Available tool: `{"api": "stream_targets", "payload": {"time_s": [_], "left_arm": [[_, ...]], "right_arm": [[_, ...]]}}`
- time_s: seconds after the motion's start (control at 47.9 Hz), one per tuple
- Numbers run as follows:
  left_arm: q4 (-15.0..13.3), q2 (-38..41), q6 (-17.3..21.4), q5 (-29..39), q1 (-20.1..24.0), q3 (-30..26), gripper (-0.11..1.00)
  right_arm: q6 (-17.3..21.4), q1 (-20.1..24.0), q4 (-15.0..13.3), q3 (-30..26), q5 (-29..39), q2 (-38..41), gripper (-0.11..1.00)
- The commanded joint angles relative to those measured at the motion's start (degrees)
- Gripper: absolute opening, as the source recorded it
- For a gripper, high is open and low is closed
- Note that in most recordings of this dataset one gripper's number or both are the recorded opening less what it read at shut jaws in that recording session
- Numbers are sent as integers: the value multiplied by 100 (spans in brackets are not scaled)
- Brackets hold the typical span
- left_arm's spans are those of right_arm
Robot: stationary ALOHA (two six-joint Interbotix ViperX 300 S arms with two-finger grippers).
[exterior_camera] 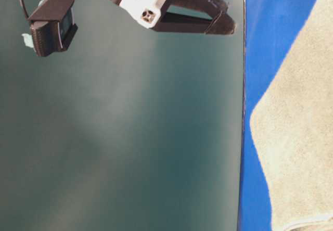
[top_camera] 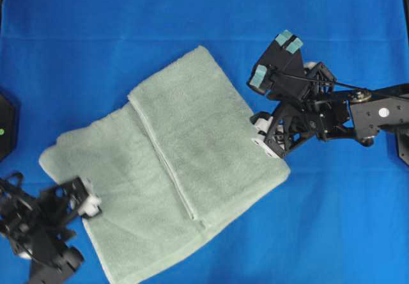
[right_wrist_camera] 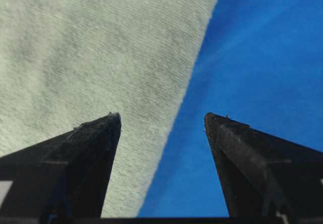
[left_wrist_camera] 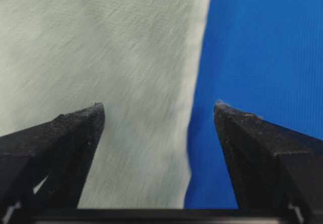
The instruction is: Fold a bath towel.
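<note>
Overhead exterior: the bath towel (top_camera: pixel 172 169) lies slantwise on the blue table cloth (top_camera: pixel 96 34), with one part already laid over the rest, its hemmed edge running down the middle as a ridge. So at least one fold looks done, but the bundle is still broad and untidy at its lower corner, and I judge that one or more folds remain. The right gripper (top_camera: pixel 267 130) sits at the towel's right edge, fingers spread, holding nothing. The left gripper (top_camera: pixel 89 202) is blurred at the towel's lower-left edge, also empty.

Table-level exterior: a dark surface fills most of this view; the towel (exterior_camera: pixel 299 148) shows only as a pale strip on the right, and part of an arm hangs at the top (which arm I cannot tell).

Left wrist: the left gripper (left_wrist_camera: pixel 159 105) stands wide open, and the towel's edge (left_wrist_camera: pixel 101 57) runs between its fingertips, cloth under the left finger, table cloth (left_wrist_camera: pixel 262 47) under the right one.

Right wrist: the right gripper (right_wrist_camera: pixel 162 115) is equally wide open and straddles the towel edge (right_wrist_camera: pixel 91 47) the same way, cloth beneath the left finger, nothing gripped
</note>
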Motion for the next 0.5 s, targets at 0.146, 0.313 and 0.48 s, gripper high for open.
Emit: {"api": "stream_targets", "payload": {"time_s": [0.146, 0.313, 0.48], "left_arm": [[-9, 958, -9, -686, 88, -202, 82], [-9, 1099, -18, -677, 193, -299, 81], [-9, 1046, -26, -466, 193, -229, 51]], "right_arm": [[35, -26, -35, 97, 0, -185, 67], [70, -26, -35, 176, -18, -193, 67], [79, -26, -35, 193, -35, -202, 67]]}}
